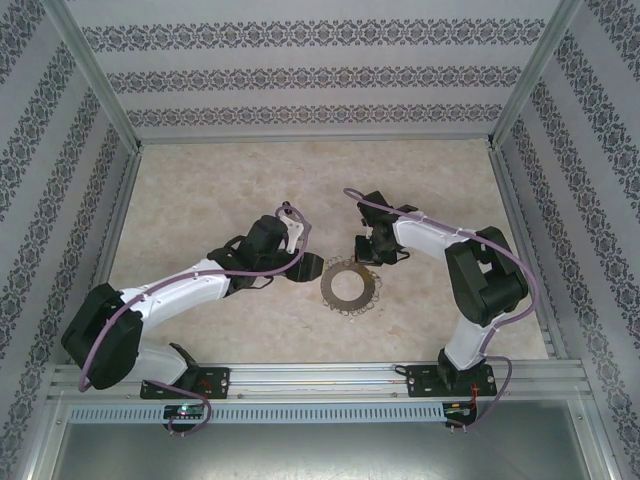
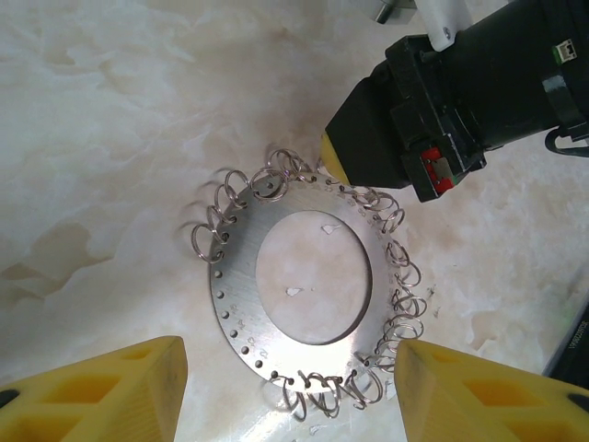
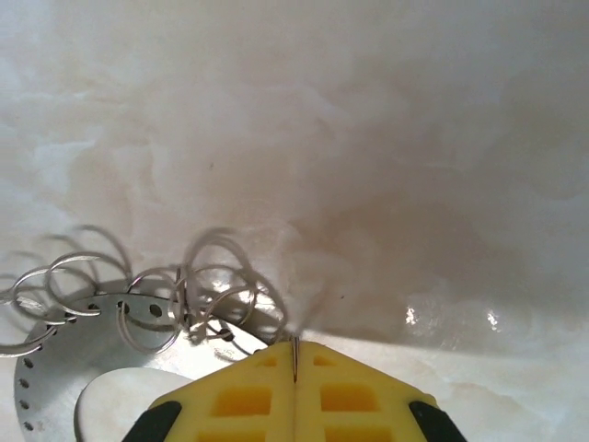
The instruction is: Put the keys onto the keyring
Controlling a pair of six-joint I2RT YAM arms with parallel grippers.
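Just left of the keyring (image 2: 235,285), our left gripper (image 2: 287,350) hovers with its yellow fingers (image 2: 120,387) spread well apart, one to each side of the ring's edge, gripping nothing. The keyring lies flat on the marbled table (image 1: 200,200) between the two grippers, with small wire loops (image 2: 216,221) crowding its rim. At the keyring's far edge, our right gripper (image 3: 294,354) has its fingers pressed tight together, tips just beside the loops. A thin dark sliver (image 3: 294,364) shows in the seam; we cannot tell whether it is the key.
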